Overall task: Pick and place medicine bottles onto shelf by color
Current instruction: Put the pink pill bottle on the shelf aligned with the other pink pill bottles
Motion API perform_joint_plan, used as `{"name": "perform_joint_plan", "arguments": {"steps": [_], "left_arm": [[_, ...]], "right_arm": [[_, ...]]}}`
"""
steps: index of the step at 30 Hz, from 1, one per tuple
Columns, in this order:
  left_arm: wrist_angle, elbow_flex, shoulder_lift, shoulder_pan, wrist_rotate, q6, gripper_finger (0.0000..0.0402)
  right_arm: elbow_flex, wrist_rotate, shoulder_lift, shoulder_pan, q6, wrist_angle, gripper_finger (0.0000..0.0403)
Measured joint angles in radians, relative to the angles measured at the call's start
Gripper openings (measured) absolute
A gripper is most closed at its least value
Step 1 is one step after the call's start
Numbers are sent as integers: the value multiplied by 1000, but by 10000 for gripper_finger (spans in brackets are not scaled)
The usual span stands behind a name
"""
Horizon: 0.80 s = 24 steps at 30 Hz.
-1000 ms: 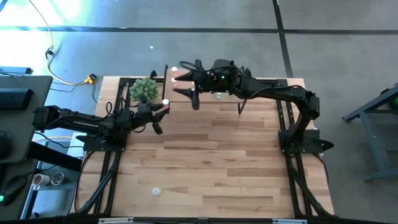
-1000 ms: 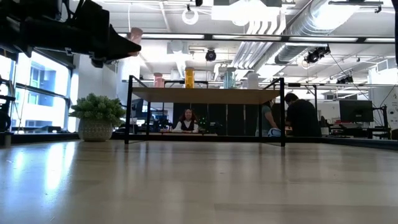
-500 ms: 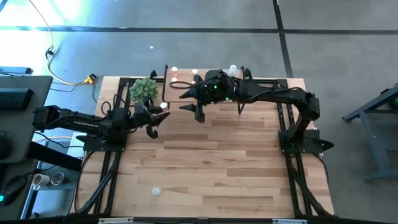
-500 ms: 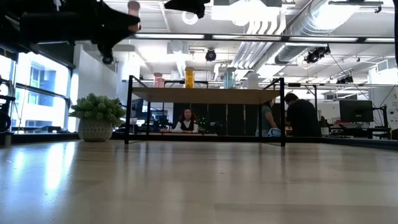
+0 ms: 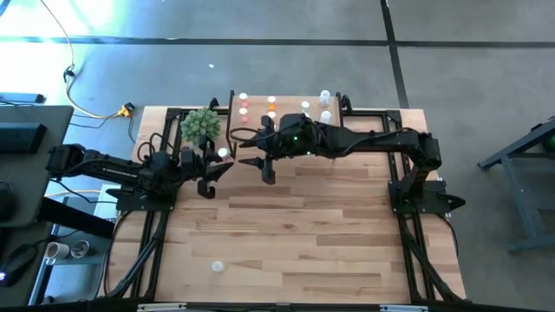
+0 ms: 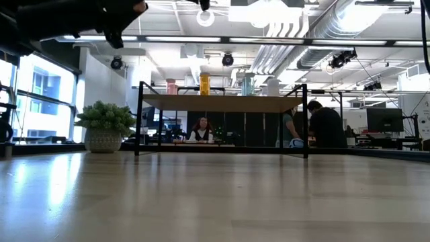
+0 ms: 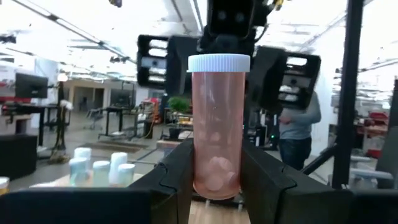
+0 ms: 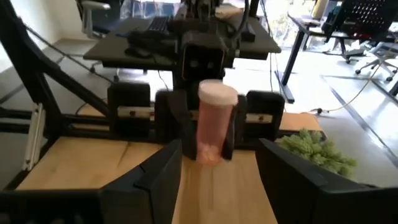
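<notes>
Pink translucent plastic with a white screw cap: that is the medicine bottle (image 7: 220, 124) held upright in the left gripper (image 5: 213, 165), whose fingers (image 7: 179, 171) are closed against its sides, low on the body. Pale tablets show at its bottom. It is held above the table (image 5: 286, 225), near the left part of the far edge, just beside a green spiky plant (image 5: 200, 125).

Facing it, the right gripper (image 5: 260, 156) has its fingers (image 8: 163, 171) partly open with nothing between them, pointed at the bottle and a short way off. This looks like a handover between arms.

To do the handover well, the right gripper should likely take the bottle on the clear stretch of body above the left fingers and below the cap, staying level. The left fingers ought to let go only once the right pair has closed firmly. A smooth plastic cylinder may slip or tilt if pinched off-centre.

Along the far edge stands the shelf (image 6: 222, 103), a light wood top on thin black legs. Pink, orange and pale bottles (image 5: 271, 107) already sit on it in colour groups; the pink group (image 5: 243, 102) is at its left end.
</notes>
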Motion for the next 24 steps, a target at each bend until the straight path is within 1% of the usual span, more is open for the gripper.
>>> {"name": "perform_joint_plan", "arguments": {"steps": [5, 11, 24], "left_arm": [[-4, 35, 1, -31, -3, 41, 99], [-6, 79, 40, -43, -4, 79, 99], [-6, 188, 190, -43, -7, 105, 99]], "right_arm": [[0, 1, 2, 14, 26, 15, 197], [0, 1, 4, 19, 39, 18, 197], [0, -19, 4, 19, 21, 25, 197]]}}
